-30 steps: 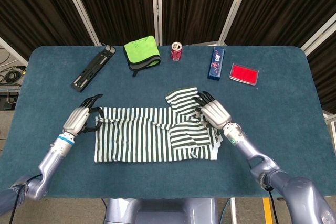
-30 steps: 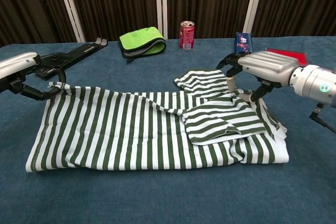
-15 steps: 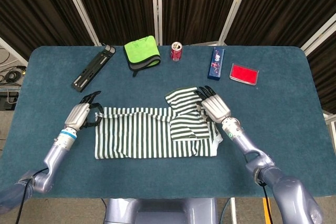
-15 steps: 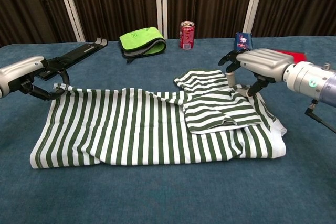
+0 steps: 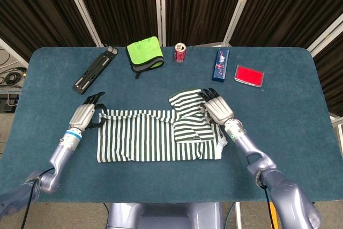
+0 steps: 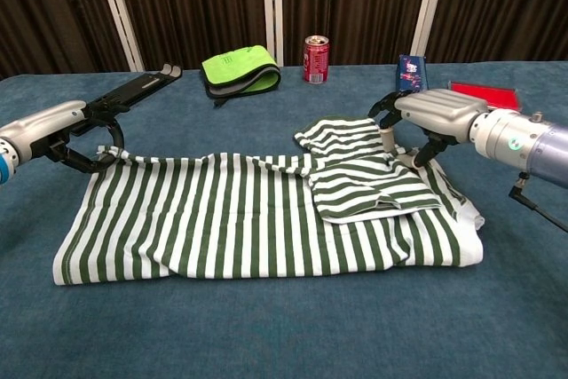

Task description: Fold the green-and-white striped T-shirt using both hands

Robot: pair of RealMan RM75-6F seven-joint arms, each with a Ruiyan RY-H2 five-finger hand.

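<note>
Mid-fold: left hand [image 6: 67, 130] pinches T-shirt [image 6: 257, 219] hem at 9 o'clock, right hand [image 6: 426, 113] pinches shoulder at 3; next, let go with the left hand and lift it away.

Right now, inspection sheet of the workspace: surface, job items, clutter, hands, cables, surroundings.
Surface: blue table, covered in cloth or felt.
Job's things: striped T-shirt lying flat, with its sleeves folded in at the robot's right end.
Clutter: along the far edge, black tool, green cloth, red can upright, blue box, red flat case.
Hands: left hand pinches the shirt's far left corner; right hand grips the far edge by the folded sleeves.
Cables: some beside the table's left edge, cables; a thin one at the right wrist in the chest view.
Surroundings: dark curtains with pale posts.
</note>
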